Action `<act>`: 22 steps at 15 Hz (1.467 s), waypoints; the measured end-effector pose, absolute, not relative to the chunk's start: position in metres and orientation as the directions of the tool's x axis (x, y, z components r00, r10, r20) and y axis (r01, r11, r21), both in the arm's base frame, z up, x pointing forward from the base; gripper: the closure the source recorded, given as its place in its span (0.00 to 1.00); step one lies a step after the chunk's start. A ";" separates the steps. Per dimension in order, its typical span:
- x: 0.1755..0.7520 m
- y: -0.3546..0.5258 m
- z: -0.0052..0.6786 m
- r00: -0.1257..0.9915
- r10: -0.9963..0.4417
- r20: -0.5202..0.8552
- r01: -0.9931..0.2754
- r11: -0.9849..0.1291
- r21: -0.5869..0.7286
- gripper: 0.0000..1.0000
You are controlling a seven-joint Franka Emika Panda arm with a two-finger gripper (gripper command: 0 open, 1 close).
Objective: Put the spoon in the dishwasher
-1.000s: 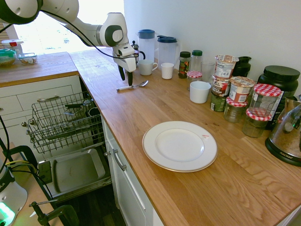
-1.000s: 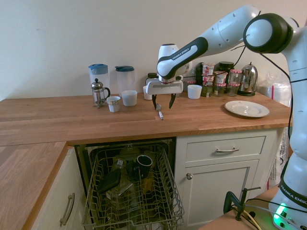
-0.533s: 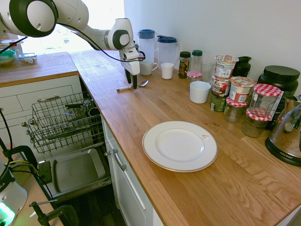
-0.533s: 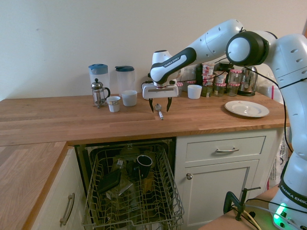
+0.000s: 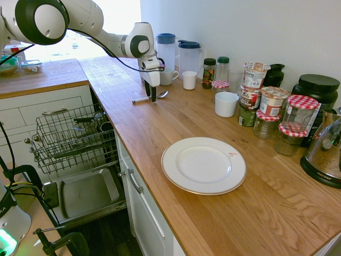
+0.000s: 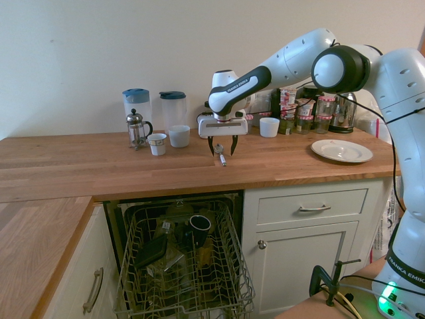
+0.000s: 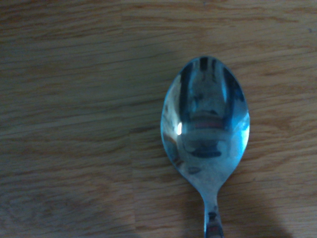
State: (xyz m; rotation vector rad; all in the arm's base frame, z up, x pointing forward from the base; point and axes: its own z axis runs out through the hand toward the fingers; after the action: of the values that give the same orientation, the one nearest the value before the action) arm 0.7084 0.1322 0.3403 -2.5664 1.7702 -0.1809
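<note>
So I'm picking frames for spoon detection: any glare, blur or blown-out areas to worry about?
First exterior view: the window behind the arm is blown out white, the spoon small but sharp beside the gripper. Second exterior view: even light, no glare. Wrist view: soft focus, blue cast, dark reflections in the spoon's bowl, a shadow along the picture's lower edge on the wooden counter.

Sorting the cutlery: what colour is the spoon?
Shiny silver; the spoon shows best in the wrist view.
</note>
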 end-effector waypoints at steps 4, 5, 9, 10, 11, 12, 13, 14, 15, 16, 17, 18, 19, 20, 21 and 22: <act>0.713 0.130 0.340 0.345 -0.935 0.078 -0.932 -0.351 -0.089 1.00; 0.714 0.130 0.340 0.344 -0.936 0.075 -0.932 -0.350 -0.090 1.00; 0.715 0.128 0.339 0.362 -0.931 0.051 -0.927 -0.365 -0.091 1.00; 0.715 0.125 0.339 0.365 -0.930 0.043 -0.925 -0.368 -0.092 1.00; 0.716 0.123 0.339 0.369 -0.929 0.037 -0.924 -0.371 -0.093 1.00; 0.716 0.120 0.339 0.370 -0.929 0.030 -0.924 -0.371 -0.094 1.00; 0.716 0.118 0.339 0.371 -0.928 0.024 -0.924 -0.371 -0.095 1.00; 0.717 0.118 0.340 0.371 -0.929 0.022 -0.924 -0.371 -0.097 1.00; 0.717 0.118 0.340 0.370 -0.929 0.022 -0.924 -0.371 -0.098 1.00; 0.717 0.118 0.341 0.372 -0.928 0.023 -0.923 -0.372 -0.101 1.00; 0.717 0.119 0.345 0.373 -0.927 0.026 -0.921 -0.374 -0.107 1.00; 0.717 0.121 0.352 0.375 -0.926 0.029 -0.919 -0.376 -0.116 1.00; 0.716 0.122 0.362 0.378 -0.925 0.032 -0.917 -0.378 -0.128 1.00; 0.714 0.124 0.376 0.380 -0.924 0.037 -0.913 -0.382 -0.142 1.00; 0.707 0.126 0.388 0.384 -0.922 0.040 -0.910 -0.386 -0.149 1.00; 0.697 0.128 0.399 0.391 -0.919 0.043 -0.907 -0.393 -0.151 1.00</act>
State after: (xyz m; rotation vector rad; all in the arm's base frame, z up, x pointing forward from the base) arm 0.6969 0.1282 0.3990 -2.5333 1.6691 -0.1818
